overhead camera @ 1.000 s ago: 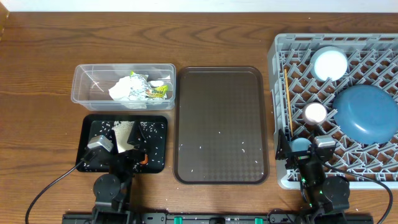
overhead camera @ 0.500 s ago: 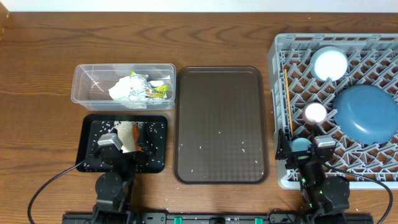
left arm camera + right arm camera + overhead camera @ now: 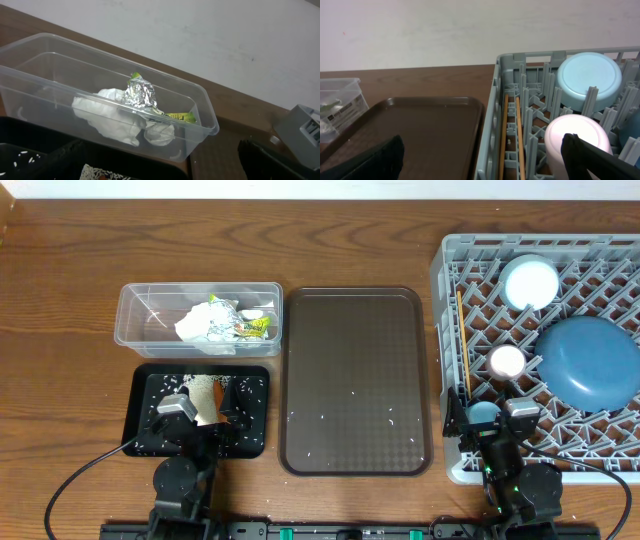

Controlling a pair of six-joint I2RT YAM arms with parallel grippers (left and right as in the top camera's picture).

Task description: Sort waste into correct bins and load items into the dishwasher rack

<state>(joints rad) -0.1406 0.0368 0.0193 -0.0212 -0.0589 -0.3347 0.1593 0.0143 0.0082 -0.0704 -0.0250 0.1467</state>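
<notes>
Overhead view is showing no print that can be read; the yellow-green wrapper [image 3: 250, 328] is carrying marks too small to make out.

Left gripper [image 3: 160, 155] is hovering over the black tray [image 3: 140, 395]. Its fingers [image 3: 265, 160] are standing wide apart at the two bottom corners of the left wrist view, holding nothing. Loose rice grains [image 3: 200, 385] are lying scattered in that tray under it.

Right gripper [image 3: 481, 150] is sitting at the near edge of the grey rack [image 3: 450, 360]. Its fingers [image 3: 605, 160] are also spread wide, gripping nothing.

Clear box [image 3: 135, 320] is holding the crumpled white paper [image 3: 198, 325] with the wrapper beside it, foil side showing in the left wrist view.

Rack is carrying the blue plate [image 3: 590, 360] on the right, the light blue cup [image 3: 529, 280] at the far side, mouth down, and the pinkish-white cup [image 3: 507, 361] nearer, also inverted. Two chopsticks [image 3: 463, 345] are lying side by side along its left wall.

Brown serving tray [image 3: 355, 380] is resting between box and rack, with a few stray white grains on it.

Everything is sitting on a dark wooden table [image 3: 60, 330]; a plain white wall [image 3: 200, 30] is running behind it.
</notes>
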